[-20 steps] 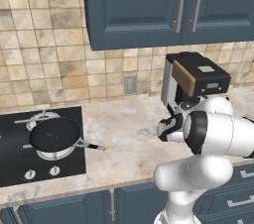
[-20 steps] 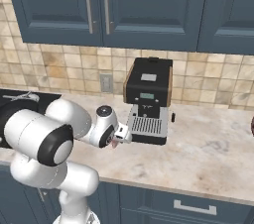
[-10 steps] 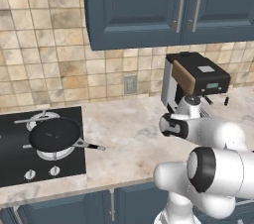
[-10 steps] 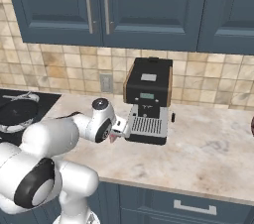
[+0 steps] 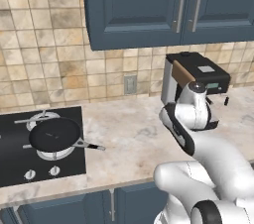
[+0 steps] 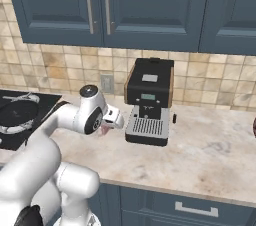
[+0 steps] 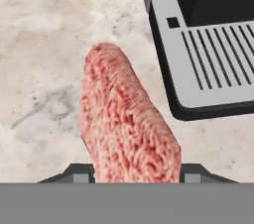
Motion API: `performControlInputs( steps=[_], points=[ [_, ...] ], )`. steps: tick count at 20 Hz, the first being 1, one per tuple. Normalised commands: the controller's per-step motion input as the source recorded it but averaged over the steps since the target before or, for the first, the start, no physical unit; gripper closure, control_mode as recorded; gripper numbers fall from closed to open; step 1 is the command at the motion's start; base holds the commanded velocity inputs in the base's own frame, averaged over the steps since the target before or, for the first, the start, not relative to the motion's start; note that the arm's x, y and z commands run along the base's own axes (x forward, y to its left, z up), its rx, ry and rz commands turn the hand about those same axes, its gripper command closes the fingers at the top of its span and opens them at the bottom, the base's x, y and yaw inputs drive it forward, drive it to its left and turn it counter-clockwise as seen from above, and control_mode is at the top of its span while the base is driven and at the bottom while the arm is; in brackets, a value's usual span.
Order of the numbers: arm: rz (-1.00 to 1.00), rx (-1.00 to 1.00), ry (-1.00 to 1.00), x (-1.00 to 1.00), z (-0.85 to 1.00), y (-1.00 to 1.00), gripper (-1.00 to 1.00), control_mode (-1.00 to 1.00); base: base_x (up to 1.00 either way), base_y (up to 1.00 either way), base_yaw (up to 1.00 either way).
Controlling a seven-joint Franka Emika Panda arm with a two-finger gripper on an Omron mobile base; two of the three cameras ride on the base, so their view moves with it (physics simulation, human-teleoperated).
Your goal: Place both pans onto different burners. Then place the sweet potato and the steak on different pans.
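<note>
Steak [image 7: 126,124], mottled pink slab, claw [image 7: 134,173] gripped

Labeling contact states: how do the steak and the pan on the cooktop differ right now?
The steak is pinkish-red with a grainy texture and sits between the gripper fingers above the counter; the pan is black, round and rests on a burner. The steak is beside the coffee machine; the pan is far off on the cooktop.

At the lower left of the left base view we see a round black frying pan [image 5: 54,134] on a silver-grey gas burner ring [image 5: 55,149]; in the hand view, the pinkish-red slab of steak [image 7: 128,124] sits between the finger tips, left of the grey-and-black coffee machine [image 7: 203,39].
</note>
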Motion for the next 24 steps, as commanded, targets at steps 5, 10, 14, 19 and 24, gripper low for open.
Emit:
performControlInputs(
  steps=[5,10,14,19,24],
  points=[
    [0.02,0.00,0.00,-0.64,0.47,0.12,1.00,-1.00,0.00,0.00,0.00],
    [0.00,0.00,0.00,-0.63,0.26,0.19,1.00,-1.00,0.00,0.00,0.00],
    [0.00,0.00,0.00,-0.72,0.26,0.21,1.00,-1.00,0.00,0.00,0.00],
    [0.03,0.00,0.00,-0.68,0.28,0.25,1.00,-1.00,0.00,0.00,0.00],
    [0.01,0.00,0.00,-0.14,0.03,0.08,1.00,1.00,-0.62,0.62,0.03]
  ],
)
